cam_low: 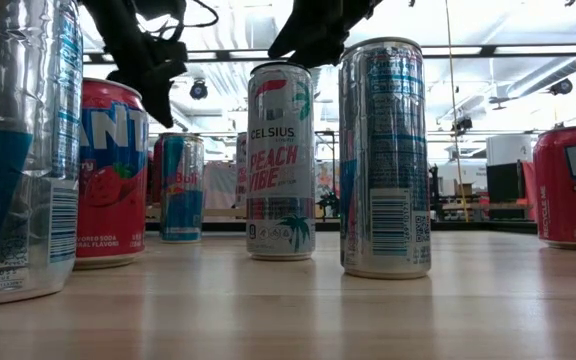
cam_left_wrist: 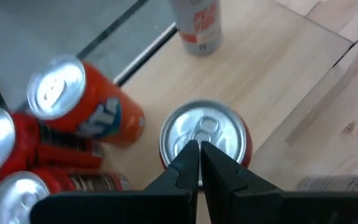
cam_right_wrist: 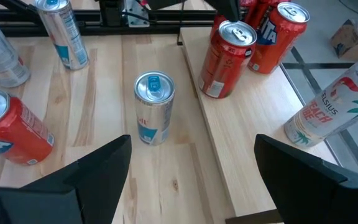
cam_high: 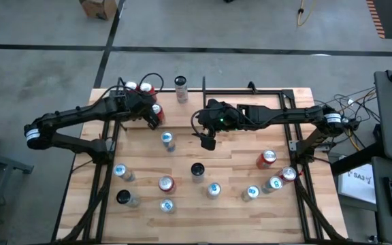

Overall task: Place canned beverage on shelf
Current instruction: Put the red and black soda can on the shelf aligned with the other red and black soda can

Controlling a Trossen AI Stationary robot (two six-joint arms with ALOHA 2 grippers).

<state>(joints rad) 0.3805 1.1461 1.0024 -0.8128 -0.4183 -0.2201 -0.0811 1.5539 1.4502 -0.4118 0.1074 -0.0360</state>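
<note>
The right claw (cam_high: 207, 142) hangs with its jaws spread wide and empty above the middle of the desk (cam_high: 237, 211), a blue-and-silver can (cam_right_wrist: 154, 109) standing just ahead of it. The left claw (cam_high: 154, 121) is shut with nothing between its fingers, poised over a red can (cam_left_wrist: 205, 138) near the desk's far left corner. There the shelf (cam_high: 120, 95), the raised wooden board along the far edge, already holds a cluster of red and orange cans (cam_high: 145, 88). Many cans (cam_high: 165, 184) remain scattered toward the desk's near edge, so the job looks partly done. The white can (cam_low: 280, 160) at the far edge reads "CELSIUS PEACH VIBE"; other labels are only partly legible.
</note>
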